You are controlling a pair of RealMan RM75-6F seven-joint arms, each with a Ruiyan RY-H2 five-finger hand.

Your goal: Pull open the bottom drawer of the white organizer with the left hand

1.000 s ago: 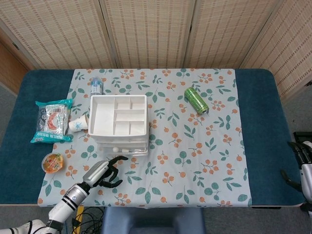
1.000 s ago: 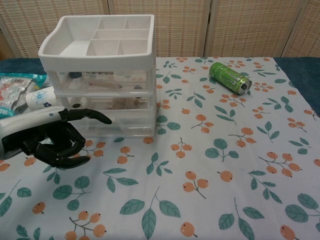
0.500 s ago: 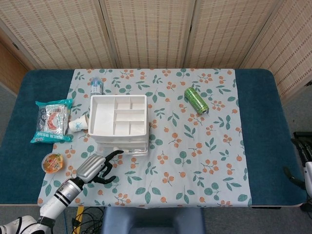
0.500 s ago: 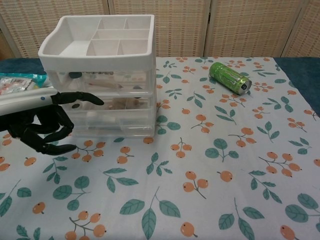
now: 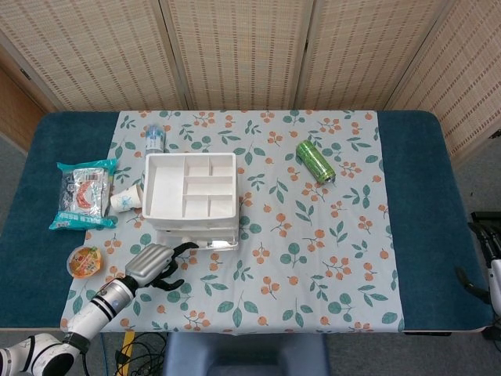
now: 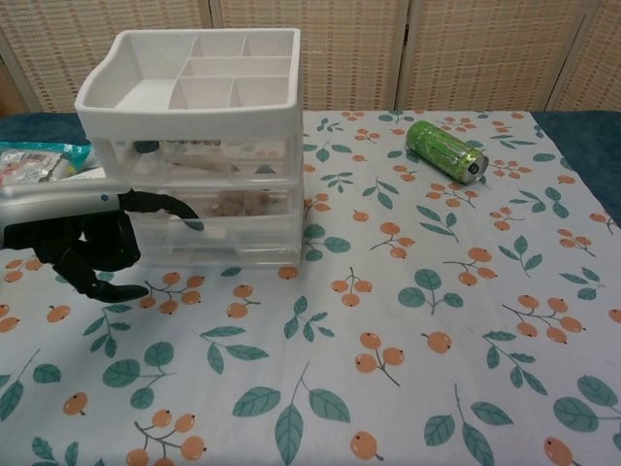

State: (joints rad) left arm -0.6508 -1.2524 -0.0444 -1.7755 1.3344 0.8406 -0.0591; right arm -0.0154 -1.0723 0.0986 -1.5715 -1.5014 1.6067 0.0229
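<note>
Head view first: my left hand [image 5: 153, 265] is low on the flowery cloth [image 5: 313, 258], just in front of the white organizer [image 5: 190, 197]. One black finger [image 5: 185, 247] reaches out to the bottom drawer [image 5: 205, 244] at the front of the organizer. My other fingers are curled in and hold nothing. The organizer sits on the left part of the cloth, with its open tray on top. A snack bag [image 5: 82, 194], a small cup [image 5: 124, 200] and a little bowl [image 5: 85, 261] lie to its left. A bottle [image 5: 154, 138] stands behind it. A green can [image 5: 315, 162] lies on its side, well apart to the right. My right hand [image 5: 488, 254] is at the far right edge of the table, and I cannot tell how its fingers are.

Chest view next: my left hand [image 6: 82, 238] is at the left side of the organizer [image 6: 194, 107]. One finger [image 6: 170, 207] bends like a hook over the front of the bottom drawer [image 6: 218, 238]. The drawer looks closed or almost closed. The other fingers hang curled toward the cloth [image 6: 408, 340]. The green can [image 6: 446, 149] lies to the right.
</note>
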